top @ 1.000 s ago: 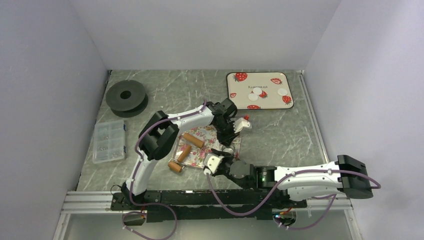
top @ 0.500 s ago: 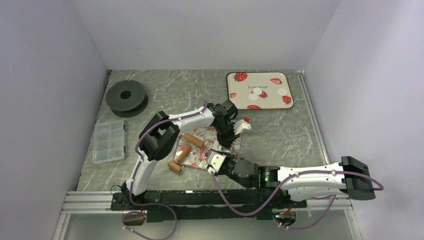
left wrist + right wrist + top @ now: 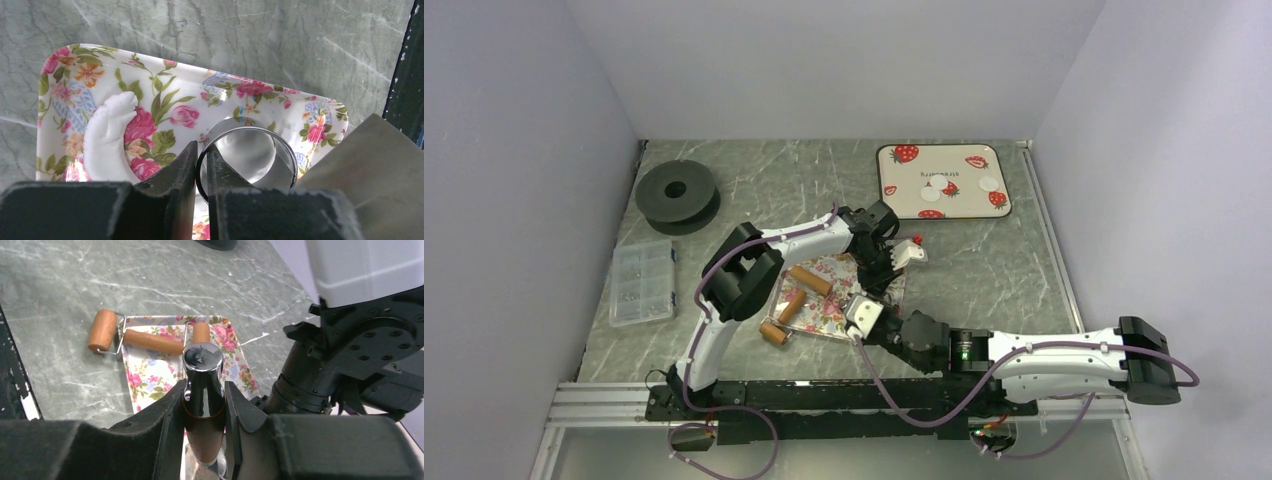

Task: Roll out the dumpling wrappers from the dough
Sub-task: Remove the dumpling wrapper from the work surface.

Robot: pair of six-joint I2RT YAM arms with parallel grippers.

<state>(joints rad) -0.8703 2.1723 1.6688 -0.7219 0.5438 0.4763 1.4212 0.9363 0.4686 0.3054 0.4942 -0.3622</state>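
Jaws, left: clamped on the wall of the ring cutter (image 3: 246, 157), one finger inside, one outside.
Jaws, right: closed round a tool handle (image 3: 203, 405), wooden with a metal cap; blade broad and flat, exact kind of tool unclear.
Left gripper (image 3: 201, 172): pointing down over the floral tray (image 3: 280, 97), cutter standing on the tray's right half.
Right gripper (image 3: 204, 412): raised and near-level at 6 o'clock of the tray, aimed toward 11 o'clock.
Dough (image 3: 107, 135): curved white strip at 9 o'clock of the cutter, a bite-shaped gap on its cutter side.
Dumpling wrappers (image 3: 939, 186): several white discs on the strawberry tray (image 3: 894, 203), at 1 o'clock of the floral tray, well apart from both arms.
Rolling pin (image 3: 131, 337): lying across the floral tray's near-left corner, untouched.
Step, as judged: cutting a disc, or lifting one out with the right-hand tool; whether dough sits inside the ring cannot be told.
Next move calls for: holding the ring steady while the tool comes in, without the two wrists colliding.
Arm poses: left bent sharply at the elbow, wrist down; right stretched long and flat across the near edge.
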